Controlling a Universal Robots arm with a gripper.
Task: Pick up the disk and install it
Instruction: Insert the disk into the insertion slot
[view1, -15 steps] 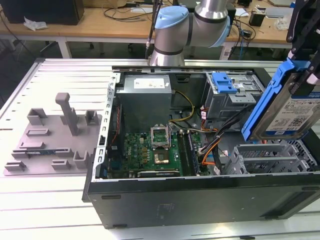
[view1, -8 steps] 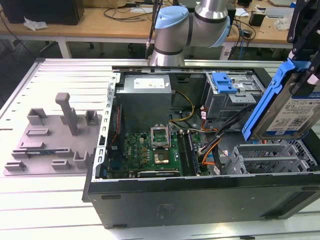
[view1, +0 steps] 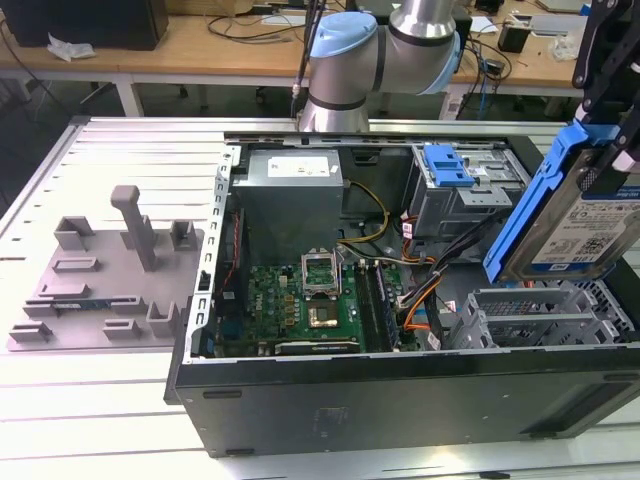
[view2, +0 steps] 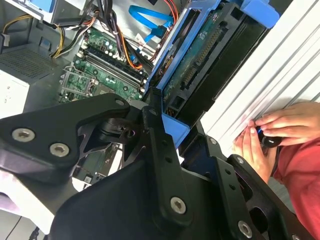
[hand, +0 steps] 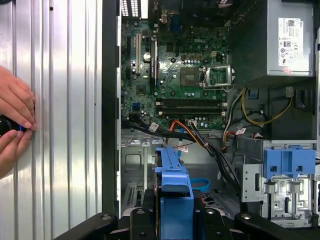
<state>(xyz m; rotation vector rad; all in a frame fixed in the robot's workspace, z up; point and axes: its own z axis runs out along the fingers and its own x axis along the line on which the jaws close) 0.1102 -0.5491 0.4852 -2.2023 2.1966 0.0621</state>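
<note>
gripping: the gripper (view1: 612, 150) is clamping the disk (view1: 588, 225) near its upper end, fingers closed on the blue carrier frame (view1: 527, 210).
disk position: it is hanging tilted, on edge, above the drive cage (view1: 540, 315) at the exterior view's right of the open computer case (view1: 400, 385).
handling: probably behaving as stiff, fairly heavy, smooth-sided and shock-sensitive.
hold: the frame rails are looking safest, avoiding the underside board (view2: 197, 55).
</note>
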